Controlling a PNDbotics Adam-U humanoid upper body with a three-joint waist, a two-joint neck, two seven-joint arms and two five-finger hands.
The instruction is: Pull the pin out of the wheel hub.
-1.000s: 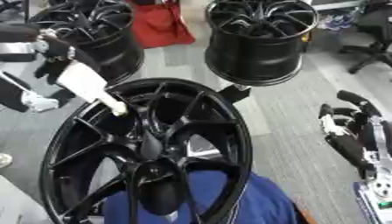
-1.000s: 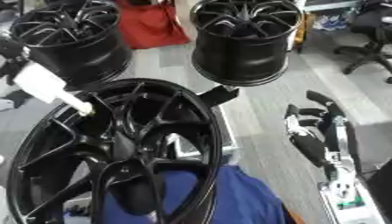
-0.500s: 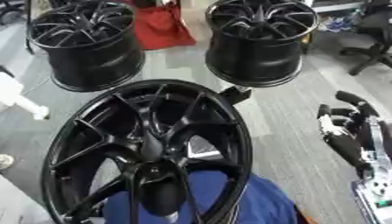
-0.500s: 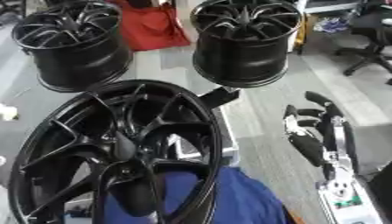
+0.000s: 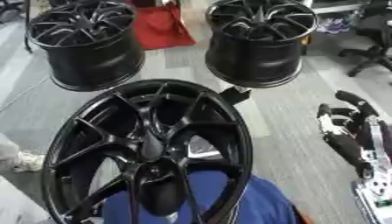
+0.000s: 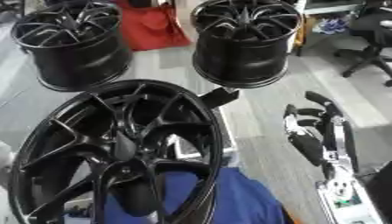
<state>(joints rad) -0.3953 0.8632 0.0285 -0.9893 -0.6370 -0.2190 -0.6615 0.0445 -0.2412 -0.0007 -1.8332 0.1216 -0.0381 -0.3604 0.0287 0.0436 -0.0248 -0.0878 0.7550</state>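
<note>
The large black wheel hub stands tilted in the foreground, its spokes meeting at a dark centre. I see no pin on it. A blurred white shape shows at the left edge beside the rim; it is a person's foot and lower leg. My right hand hangs open to the right of the wheel, fingers relaxed and apart from the rim, holding nothing.
Two more black wheels are held up above the floor behind, with a red bag between them. A blue cloth lies under the near wheel. An office chair is at far right. Grey floor lies between wheel and right hand.
The white shape with a pale tip that touched the wheel's upper-left rim has drawn away past the left edge and downward. My right hand has stayed where it was.
</note>
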